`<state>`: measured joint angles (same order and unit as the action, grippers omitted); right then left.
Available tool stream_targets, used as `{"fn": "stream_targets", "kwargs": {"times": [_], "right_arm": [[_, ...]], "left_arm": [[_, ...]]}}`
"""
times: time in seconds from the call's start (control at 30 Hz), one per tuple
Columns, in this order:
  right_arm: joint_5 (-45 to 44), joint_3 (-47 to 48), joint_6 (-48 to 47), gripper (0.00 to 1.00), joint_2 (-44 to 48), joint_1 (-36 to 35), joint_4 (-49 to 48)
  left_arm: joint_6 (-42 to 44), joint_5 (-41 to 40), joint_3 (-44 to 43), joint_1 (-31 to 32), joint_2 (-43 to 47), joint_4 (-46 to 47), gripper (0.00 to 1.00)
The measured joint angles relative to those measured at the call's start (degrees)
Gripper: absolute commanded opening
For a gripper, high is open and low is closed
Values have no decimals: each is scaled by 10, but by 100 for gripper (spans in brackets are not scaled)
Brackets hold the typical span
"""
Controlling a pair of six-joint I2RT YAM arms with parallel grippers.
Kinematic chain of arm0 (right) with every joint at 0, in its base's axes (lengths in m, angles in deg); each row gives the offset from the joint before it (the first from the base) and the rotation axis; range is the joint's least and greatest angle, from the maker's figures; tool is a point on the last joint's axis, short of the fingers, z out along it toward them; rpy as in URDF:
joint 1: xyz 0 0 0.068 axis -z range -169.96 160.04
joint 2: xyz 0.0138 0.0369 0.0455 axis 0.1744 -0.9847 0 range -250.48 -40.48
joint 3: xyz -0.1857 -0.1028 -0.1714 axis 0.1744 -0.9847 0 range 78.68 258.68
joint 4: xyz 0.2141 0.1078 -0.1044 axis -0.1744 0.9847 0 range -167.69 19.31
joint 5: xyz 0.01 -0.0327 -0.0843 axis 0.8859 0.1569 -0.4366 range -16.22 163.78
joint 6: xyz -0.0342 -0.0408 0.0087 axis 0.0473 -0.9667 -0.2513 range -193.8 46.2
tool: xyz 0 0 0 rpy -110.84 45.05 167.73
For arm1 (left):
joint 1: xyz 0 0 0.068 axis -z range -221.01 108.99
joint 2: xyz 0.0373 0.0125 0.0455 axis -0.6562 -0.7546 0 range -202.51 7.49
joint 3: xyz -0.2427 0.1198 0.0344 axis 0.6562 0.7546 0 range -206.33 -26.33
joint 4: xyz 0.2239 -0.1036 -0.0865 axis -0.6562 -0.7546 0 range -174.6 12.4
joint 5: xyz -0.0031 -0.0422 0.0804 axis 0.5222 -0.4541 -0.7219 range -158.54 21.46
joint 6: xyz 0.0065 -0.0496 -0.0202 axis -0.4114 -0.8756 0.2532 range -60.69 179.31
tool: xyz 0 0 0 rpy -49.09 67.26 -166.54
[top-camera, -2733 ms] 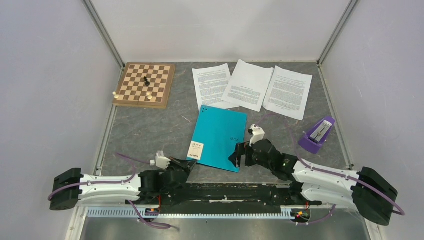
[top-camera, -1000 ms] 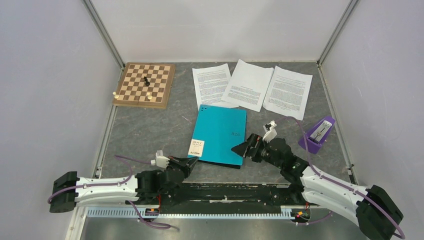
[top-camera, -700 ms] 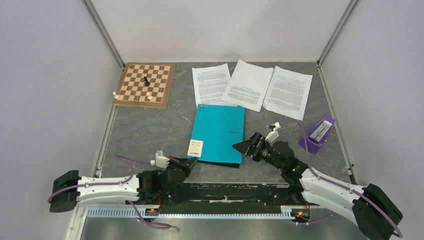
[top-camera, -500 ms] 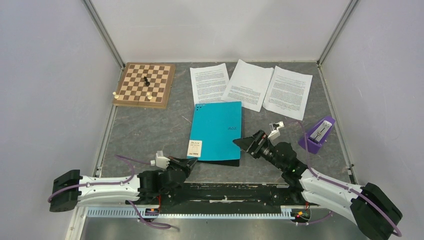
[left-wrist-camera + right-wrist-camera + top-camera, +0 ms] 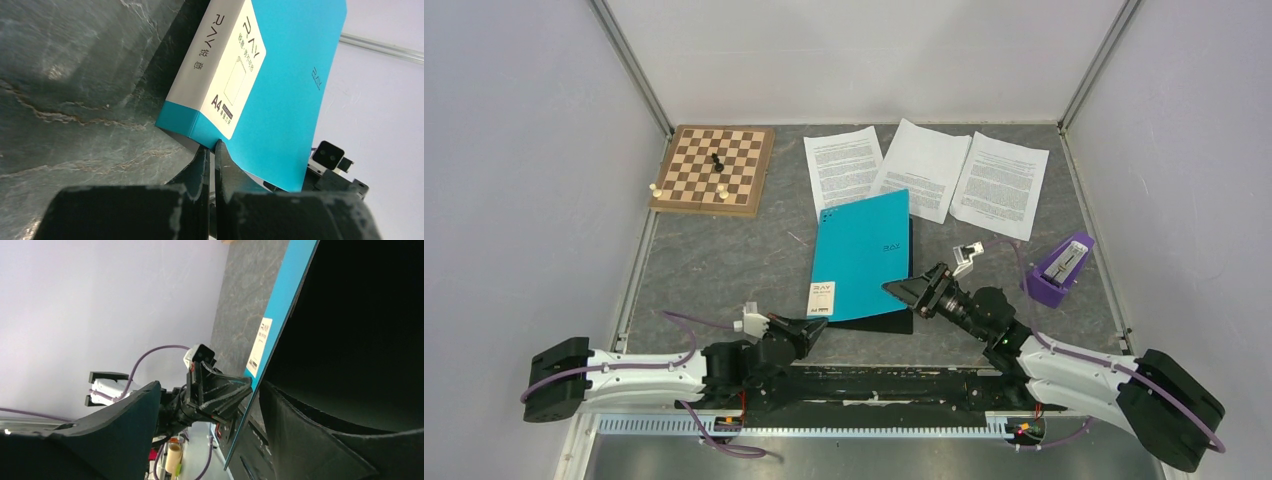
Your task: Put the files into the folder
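Observation:
The teal folder [image 5: 861, 255] lies mid-table with its white label at the near left corner. Its cover is lifted a little along the right edge, showing the black inner face [image 5: 874, 322]. My right gripper [image 5: 902, 290] is open and straddles that raised edge, one finger under the cover and one over it. In the right wrist view the folder's cover edge [image 5: 287, 305] runs between the right gripper's [image 5: 210, 385] fingers. My left gripper [image 5: 816, 322] is shut, its tips against the near left corner of the folder [image 5: 285, 75]. Three printed files [image 5: 844, 170] [image 5: 921, 168] [image 5: 1001, 183] lie flat behind the folder.
A wooden chessboard [image 5: 714, 168] with a few pieces sits at the back left. A purple metronome [image 5: 1059, 268] stands at the right, close to my right arm. Enclosure walls and metal posts border the table on three sides.
My right gripper rose at the folder's right edge and its jaws have narrowed. The cover rose, baring the black inside, and the folder turned slightly. The left gripper edged right.

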<state>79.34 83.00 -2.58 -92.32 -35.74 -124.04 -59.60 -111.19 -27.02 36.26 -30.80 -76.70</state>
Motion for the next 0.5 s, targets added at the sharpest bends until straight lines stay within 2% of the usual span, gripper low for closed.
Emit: {"fn": "stream_targets", "kwargs": {"times": [0.07, 0.13, 0.23, 0.3, 0.37, 0.43, 0.5], "right_arm": [[0, 1, -5, 62, -3, -9, 12], [-1, 7, -17, 48, -4, -15, 41], [-9, 30, -43, 22, -3, -19, 106], [-16, 57, -64, 8, -2, -21, 166], [-23, 85, -84, 0, -2, -23, 214], [-29, 109, -102, 0, -1, -25, 250], [-32, 120, -114, 0, 1, -25, 280]], "left_arm": [[0, 6, 0, 0, -2, 7, 2], [0, 11, 0, 0, -1, 14, 2], [0, 22, 0, 0, 2, 13, 26], [0, 39, -5, 0, 9, -8, 41], [0, 68, -17, 2, 15, -44, 51], [0, 98, -36, 4, 24, -88, 59], [0, 121, -59, 4, 31, -133, 61]]}}
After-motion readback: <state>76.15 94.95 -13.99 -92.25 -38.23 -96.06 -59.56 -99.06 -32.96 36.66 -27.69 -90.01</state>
